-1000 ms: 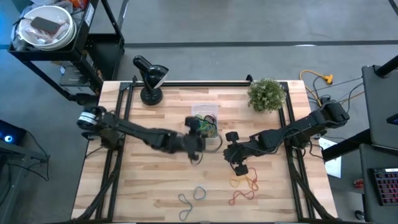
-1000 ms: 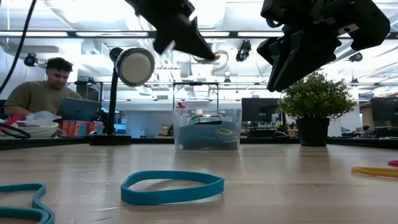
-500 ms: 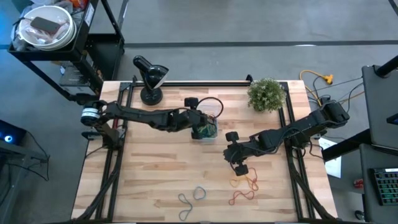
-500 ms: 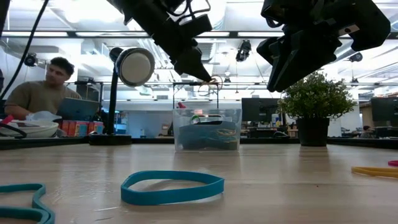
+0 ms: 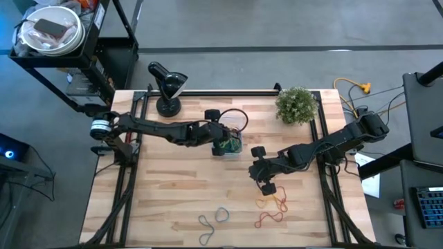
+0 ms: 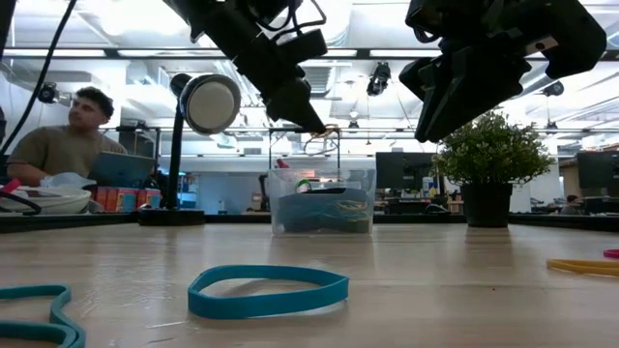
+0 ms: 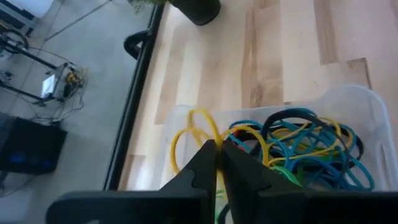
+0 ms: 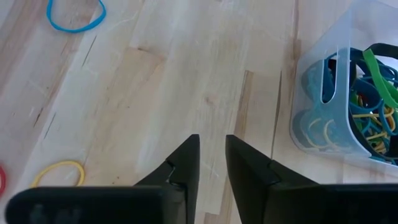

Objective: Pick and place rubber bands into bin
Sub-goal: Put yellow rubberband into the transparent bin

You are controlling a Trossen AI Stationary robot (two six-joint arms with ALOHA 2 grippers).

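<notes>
Above one bin [image 5: 230,140], left hand [image 7: 217,152] clamped on one yellow rubber band [image 7: 199,127]; right hand [image 8: 211,152] apart.

The table [image 5: 173,194] is pale wood laid in long planks, grain visible, with a smooth satin finish that catches soft light in the low view. Dark matt metal rails [image 5: 142,117] run along its edges. The bin [image 8: 323,106] is clear, thin plastic, slightly frosted, smooth-walled with a faint gloss. The rubber bands [image 7: 298,149] inside it look like smooth matt rubber, flat-sectioned; the blue band [image 6: 268,290] lying on the table shows the same dull surface. Left gripper [image 7: 217,163] and right gripper [image 8: 211,158] have dark, matt, hard plastic-looking fingers. The lamp [image 6: 208,102] near the far edge has a glossy dark housing.
</notes>
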